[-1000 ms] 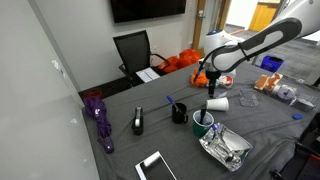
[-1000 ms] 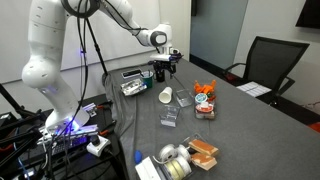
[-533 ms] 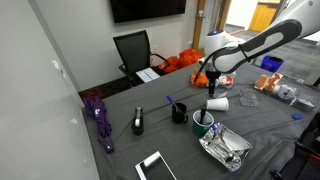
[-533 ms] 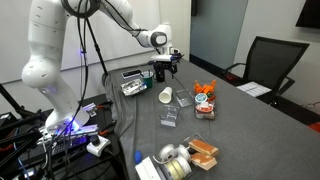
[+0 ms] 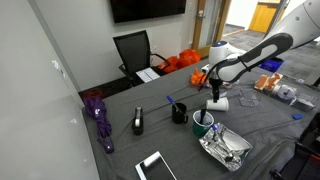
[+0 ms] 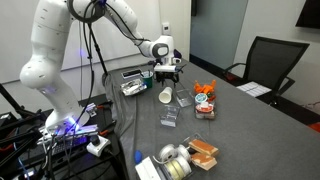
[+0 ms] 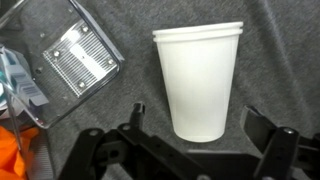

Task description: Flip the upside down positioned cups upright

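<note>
A plain white handleless cup [image 7: 198,78] lies on its side on the grey table, rim pointing away from the wrist camera. It shows in both exterior views [image 5: 218,103] [image 6: 165,96]. My gripper [image 7: 198,125] is open and hangs just above the cup's base end, with one finger on each side of it and not touching. The gripper also shows in both exterior views [image 5: 213,89] [image 6: 167,80].
A black mug [image 5: 179,112] and a dark green mug [image 5: 203,124] stand near the cup, beside a metal tray [image 5: 226,147]. A clear plastic box [image 7: 80,55] lies next to the cup. A small orange-filled container [image 6: 205,101] and a purple umbrella [image 5: 98,118] are also on the table.
The arm has lowered and the gripper has come down closer over the white cup. The cup has not moved.
</note>
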You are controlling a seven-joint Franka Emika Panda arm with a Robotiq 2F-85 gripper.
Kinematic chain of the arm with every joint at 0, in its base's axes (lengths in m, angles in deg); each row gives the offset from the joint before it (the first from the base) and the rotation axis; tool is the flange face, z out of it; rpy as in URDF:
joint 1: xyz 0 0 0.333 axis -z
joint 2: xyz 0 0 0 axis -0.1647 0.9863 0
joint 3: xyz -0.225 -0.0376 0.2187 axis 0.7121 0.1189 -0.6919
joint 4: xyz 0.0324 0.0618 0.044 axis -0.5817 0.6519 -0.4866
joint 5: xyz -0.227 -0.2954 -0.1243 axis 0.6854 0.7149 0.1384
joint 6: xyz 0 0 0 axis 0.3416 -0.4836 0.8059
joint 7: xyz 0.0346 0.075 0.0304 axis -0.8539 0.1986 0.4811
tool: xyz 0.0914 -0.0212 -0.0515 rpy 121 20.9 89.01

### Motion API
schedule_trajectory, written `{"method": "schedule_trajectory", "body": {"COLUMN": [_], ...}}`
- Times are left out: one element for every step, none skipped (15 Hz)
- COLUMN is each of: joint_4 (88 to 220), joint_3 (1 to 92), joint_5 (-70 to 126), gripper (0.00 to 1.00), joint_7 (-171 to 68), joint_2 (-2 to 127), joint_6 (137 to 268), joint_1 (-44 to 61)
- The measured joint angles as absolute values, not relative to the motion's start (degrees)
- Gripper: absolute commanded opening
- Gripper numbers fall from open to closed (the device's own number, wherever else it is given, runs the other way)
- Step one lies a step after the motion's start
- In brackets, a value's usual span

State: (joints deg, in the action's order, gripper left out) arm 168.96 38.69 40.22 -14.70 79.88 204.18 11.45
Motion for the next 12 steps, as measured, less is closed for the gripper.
{"method": "schedule_trajectory", "body": {"joint_4": [169.2,169.5,169.8,170.0,170.1,170.2,170.3,170.4,170.5,170.7,170.9,171.1], "joint_3": [38.1,37.5,36.9,36.4,36.1,35.9,35.9,35.9,35.9,35.9,35.9,35.9], "joint_5": [38.9,37.4,36.0,34.7,33.7,33.0,32.6,32.5,32.5,32.5,32.5,32.6], "gripper": [1.0,1.0,1.0,1.0,1.0,1.0,1.0,1.0,1.0,1.0,1.0,1.0], "joint_7": [-12.8,-11.0,-9.3,-7.8,-6.4,-5.3,-4.6,-4.0,-3.7,-3.5,-3.4,-3.4], "joint_2": [80.2,80.5,80.6,80.7,80.9,81.0,81.2,81.3,81.3,81.4,81.5,81.5], "joint_6": [204.6,204.9,205.0,205.1,205.1,205.1,205.1,205.2,205.2,205.2,205.3,205.6], "joint_1": [12.5,13.5,14.4,15.2,15.7,16.2,16.4,16.6,16.7,16.7,16.7,16.7]}}
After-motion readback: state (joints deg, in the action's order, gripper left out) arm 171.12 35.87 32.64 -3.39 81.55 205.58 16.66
